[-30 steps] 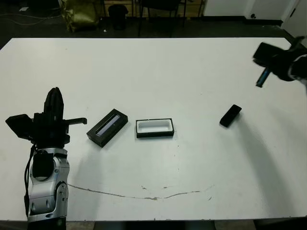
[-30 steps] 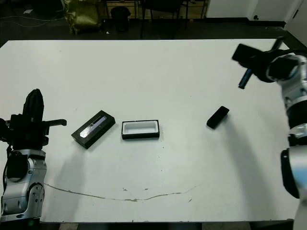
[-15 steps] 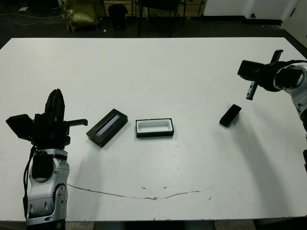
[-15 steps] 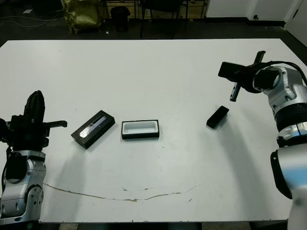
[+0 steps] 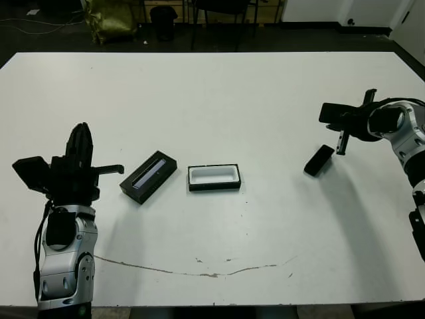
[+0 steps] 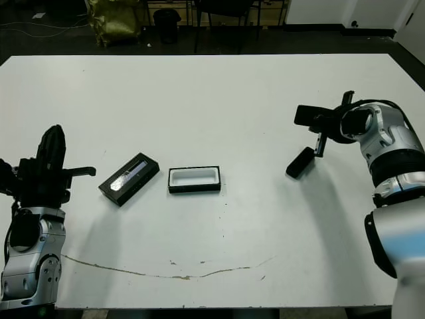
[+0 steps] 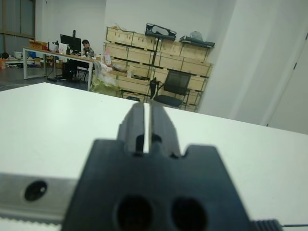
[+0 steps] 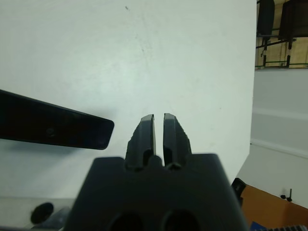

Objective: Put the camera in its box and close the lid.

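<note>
The camera (image 5: 319, 160) is a slim black bar lying flat at the table's right side. My right gripper (image 5: 341, 147) hangs just beside and above it, fingers pointing down and shut on nothing. The right wrist view shows the camera (image 8: 53, 126) off to one side of my shut fingertips (image 8: 159, 116). The box (image 5: 214, 188), a black tray with a white lining, sits uncovered near the table's middle. The lid (image 5: 149, 177), black with a grey stripe, lies just left of it. My left gripper (image 5: 81, 136) is about level at the left, shut and holding nothing, well apart from the lid.
A thin dark crack (image 5: 199, 272) runs across the table near the front edge. Beyond the far edge stand chairs and a yellow bag (image 5: 109, 20). The left wrist view shows a person (image 7: 85, 47) at a distant desk and stacked cardboard boxes.
My right gripper has come down and leftward from the far right edge to just beside the camera. The left arm, lid, box and camera have stayed put.
</note>
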Robot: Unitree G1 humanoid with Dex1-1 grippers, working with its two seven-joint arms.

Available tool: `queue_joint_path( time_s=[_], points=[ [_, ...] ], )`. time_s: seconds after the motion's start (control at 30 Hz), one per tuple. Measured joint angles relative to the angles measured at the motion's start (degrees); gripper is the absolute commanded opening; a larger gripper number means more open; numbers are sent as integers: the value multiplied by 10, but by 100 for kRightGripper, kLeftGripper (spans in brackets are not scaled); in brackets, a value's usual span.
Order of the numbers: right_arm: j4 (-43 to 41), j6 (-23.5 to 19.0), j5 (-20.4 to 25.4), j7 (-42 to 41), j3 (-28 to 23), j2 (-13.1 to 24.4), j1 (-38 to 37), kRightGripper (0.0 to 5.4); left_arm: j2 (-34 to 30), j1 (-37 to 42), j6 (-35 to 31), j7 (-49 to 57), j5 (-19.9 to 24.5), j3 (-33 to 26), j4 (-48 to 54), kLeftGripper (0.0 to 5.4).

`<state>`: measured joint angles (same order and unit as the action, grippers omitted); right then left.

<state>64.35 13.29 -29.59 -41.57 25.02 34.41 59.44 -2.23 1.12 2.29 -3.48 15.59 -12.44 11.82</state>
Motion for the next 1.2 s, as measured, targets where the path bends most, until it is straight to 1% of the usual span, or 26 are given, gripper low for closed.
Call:
queue_joint_path(
  time_s=[0.13, 0.23, 0.4, 0.53, 0.7, 0.8, 0.93, 1.2],
  points=[
    [4, 1, 0, 0, 1, -7, -4, 0, 0, 0, -1, 0, 2, -1, 0, 1],
    [7, 2, 0, -2, 1, -8, -10, 0, 0, -3, -24, 13, 0, 0, 14, 1],
    [8, -12, -3, -2, 1, -8, -18, 0, 0, -3, -22, 9, 1, 1, 14, 1],
    [9, -15, 10, -3, -10, -8, -35, 0, 0, -4, -22, 9, 0, 1, 14, 1],
    [7, -15, 14, -3, -13, -7, -43, 0, 0, -6, -22, 8, 1, 1, 14, 1],
    [4, -11, 14, 8, -13, -6, -49, 0, 0, -6, -11, 0, 4, -2, 6, 1],
    [3, -1, 14, 23, -13, 1, -58, 0, 0, -6, -14, 2, 4, -2, 5, 1],
    [5, -2, 14, 37, -14, 5, -63, 0, 0, -6, -15, 7, 0, -1, 5, 1]
  ],
)
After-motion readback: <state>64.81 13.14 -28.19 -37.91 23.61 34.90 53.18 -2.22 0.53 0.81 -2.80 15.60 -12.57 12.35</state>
